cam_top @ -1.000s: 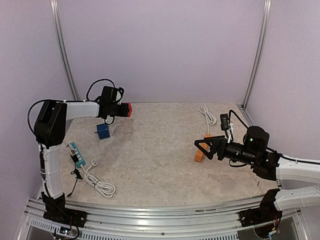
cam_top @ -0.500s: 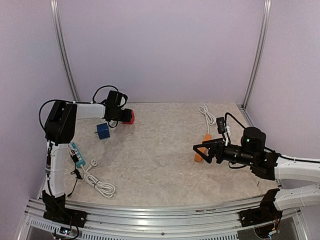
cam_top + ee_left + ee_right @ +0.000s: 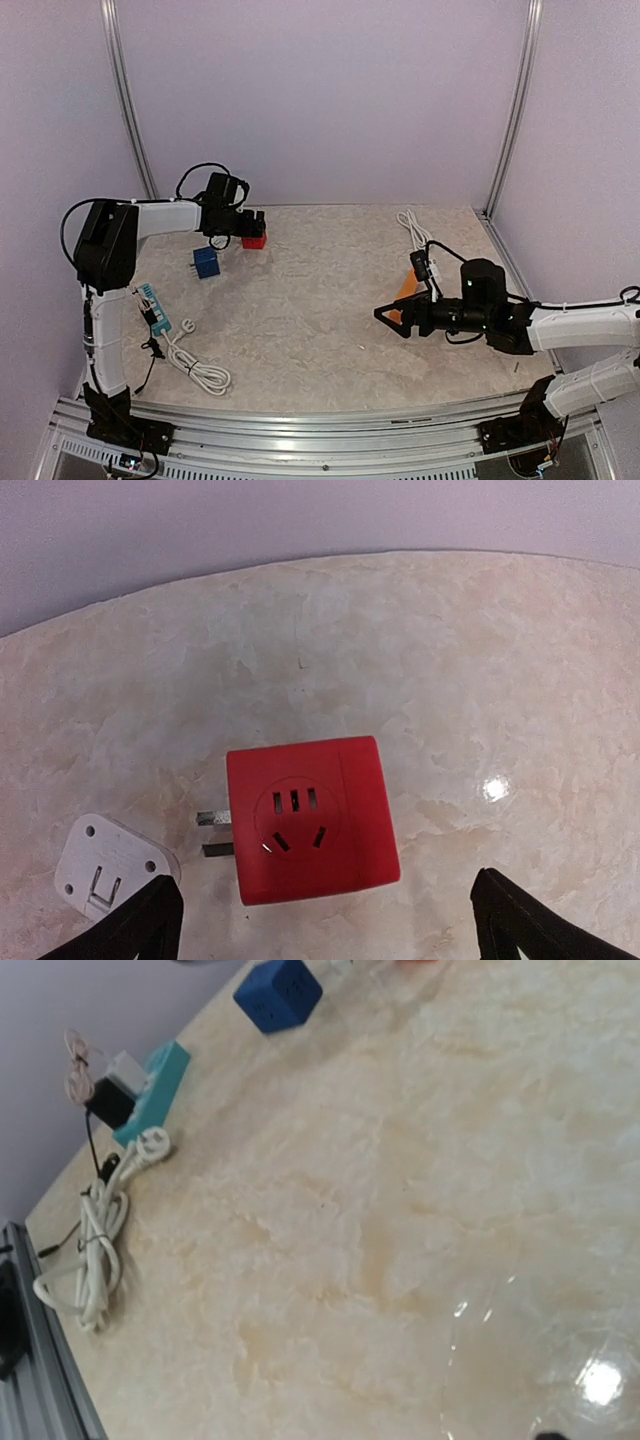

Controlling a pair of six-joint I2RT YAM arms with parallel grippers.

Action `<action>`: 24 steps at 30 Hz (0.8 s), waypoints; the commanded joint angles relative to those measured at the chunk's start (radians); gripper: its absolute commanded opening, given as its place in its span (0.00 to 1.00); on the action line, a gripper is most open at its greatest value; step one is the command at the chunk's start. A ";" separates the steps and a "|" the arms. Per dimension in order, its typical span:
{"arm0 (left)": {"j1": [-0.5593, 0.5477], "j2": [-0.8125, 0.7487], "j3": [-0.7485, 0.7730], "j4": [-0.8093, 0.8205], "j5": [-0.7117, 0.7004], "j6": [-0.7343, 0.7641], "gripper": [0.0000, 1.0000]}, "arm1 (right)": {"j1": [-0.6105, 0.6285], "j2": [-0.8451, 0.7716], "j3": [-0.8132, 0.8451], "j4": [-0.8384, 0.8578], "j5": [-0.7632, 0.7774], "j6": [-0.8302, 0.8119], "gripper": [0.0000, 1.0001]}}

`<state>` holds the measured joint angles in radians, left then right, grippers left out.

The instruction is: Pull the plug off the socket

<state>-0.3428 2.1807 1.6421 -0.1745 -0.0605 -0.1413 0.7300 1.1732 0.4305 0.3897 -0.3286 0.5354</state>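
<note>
Left wrist: red socket cube [image 3: 310, 818], prongs [image 3: 214, 834] leftward, between spread left gripper [image 3: 325, 900]; right gripper [image 3: 390, 316] seemingly spread.

Bright even light, small glare on table [image 3: 492, 789]

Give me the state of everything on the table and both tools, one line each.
Red socket cube, lying free, outlet face up.
White plug, out, lying beside it.
Left tool, open, holding nothing.
Right tool, open, empty.
Teal power strip, black plug seated in it.
White cable, coiled, unplugged.
</note>
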 commanded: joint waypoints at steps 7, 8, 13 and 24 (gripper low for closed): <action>-0.073 -0.486 -0.274 0.006 0.011 -0.098 0.99 | 0.066 0.257 0.210 0.020 -0.063 -0.098 0.87; -0.083 -0.527 -0.303 0.002 0.001 -0.101 0.99 | 0.081 0.294 0.239 0.015 -0.065 -0.106 0.87; -0.116 -0.707 -0.419 -0.082 -0.048 -0.132 0.99 | 0.179 0.493 0.399 0.011 -0.066 -0.120 0.82; -0.118 -1.109 -0.635 -0.216 -0.089 -0.204 0.99 | 0.395 0.897 0.760 0.069 -0.103 -0.031 0.77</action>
<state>-0.4591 1.1759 1.0737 -0.3145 -0.1116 -0.3023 1.0576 1.9755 1.0798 0.4397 -0.4076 0.4755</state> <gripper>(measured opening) 0.987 0.775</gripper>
